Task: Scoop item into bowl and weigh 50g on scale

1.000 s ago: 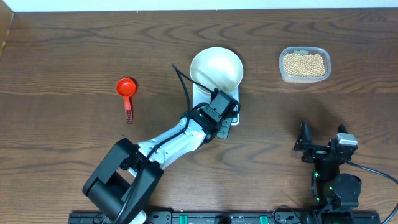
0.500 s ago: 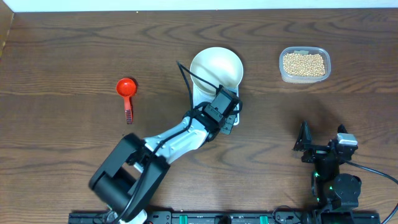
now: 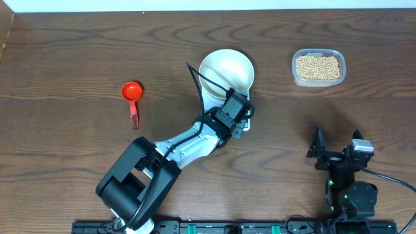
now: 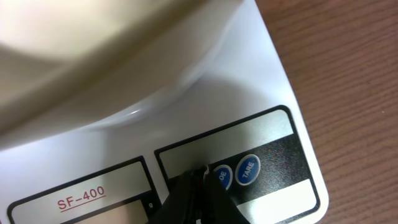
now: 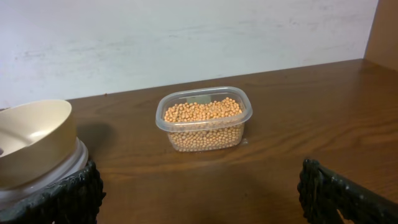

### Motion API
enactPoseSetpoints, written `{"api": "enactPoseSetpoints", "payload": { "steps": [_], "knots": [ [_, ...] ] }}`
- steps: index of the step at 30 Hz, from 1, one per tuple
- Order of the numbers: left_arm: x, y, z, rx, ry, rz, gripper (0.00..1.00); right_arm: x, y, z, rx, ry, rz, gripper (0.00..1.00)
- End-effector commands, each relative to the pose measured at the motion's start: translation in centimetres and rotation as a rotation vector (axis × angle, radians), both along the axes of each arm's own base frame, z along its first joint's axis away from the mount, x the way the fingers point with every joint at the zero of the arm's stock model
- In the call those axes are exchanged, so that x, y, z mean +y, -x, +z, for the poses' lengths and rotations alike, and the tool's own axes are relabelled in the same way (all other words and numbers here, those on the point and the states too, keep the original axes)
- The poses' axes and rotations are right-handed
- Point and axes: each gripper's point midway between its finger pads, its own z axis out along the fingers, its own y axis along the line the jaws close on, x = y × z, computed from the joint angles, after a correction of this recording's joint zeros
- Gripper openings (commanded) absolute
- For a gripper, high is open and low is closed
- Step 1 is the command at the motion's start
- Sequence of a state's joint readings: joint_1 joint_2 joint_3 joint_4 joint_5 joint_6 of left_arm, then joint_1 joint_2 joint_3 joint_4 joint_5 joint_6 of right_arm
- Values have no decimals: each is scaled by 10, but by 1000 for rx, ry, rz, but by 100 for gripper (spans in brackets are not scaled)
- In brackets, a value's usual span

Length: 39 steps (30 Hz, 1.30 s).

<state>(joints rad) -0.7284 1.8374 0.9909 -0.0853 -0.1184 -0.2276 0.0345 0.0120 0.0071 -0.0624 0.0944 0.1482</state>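
Note:
The white bowl (image 3: 225, 71) sits empty on the white scale (image 3: 208, 99). My left gripper (image 3: 241, 123) is shut over the scale's front. In the left wrist view its closed tips (image 4: 198, 174) press on the scale's (image 4: 267, 81) panel just left of two blue round buttons (image 4: 247, 170), with nothing held. Above them is the bowl's underside (image 4: 93, 37). The pale-tan beans (image 3: 318, 67) fill a clear tub (image 5: 204, 121) at the back right. My right gripper (image 3: 338, 153) stands open near the front right (image 5: 199, 193), far from the tub.
A red scoop (image 3: 132, 94) lies on the wooden table to the left of the scale, handle toward the front. The bowl (image 5: 34, 134) shows at the left edge of the right wrist view. A pale wall runs along the table's far edge.
My left arm has shifted slightly toward the scale, bringing the shut tips farther onto its front panel. The right arm has not moved.

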Motion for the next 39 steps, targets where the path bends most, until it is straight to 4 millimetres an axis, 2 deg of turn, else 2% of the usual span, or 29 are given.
{"api": "enactPoseSetpoints", "payload": {
  "steps": [1,26,33,39],
  "knots": [
    [10,-1,-6,-4,-47,5,7,1,0,0,-2,8,4,99],
    [14,1,-16,15,-82,-15,7,1,0,0,-2,8,4,99],
    [13,0,-12,3,-77,-22,7,1,0,0,-2,8,4,99],
    [9,-3,3,-28,-58,-38,7,1,0,0,-2,8,4,99]
  ]
}}
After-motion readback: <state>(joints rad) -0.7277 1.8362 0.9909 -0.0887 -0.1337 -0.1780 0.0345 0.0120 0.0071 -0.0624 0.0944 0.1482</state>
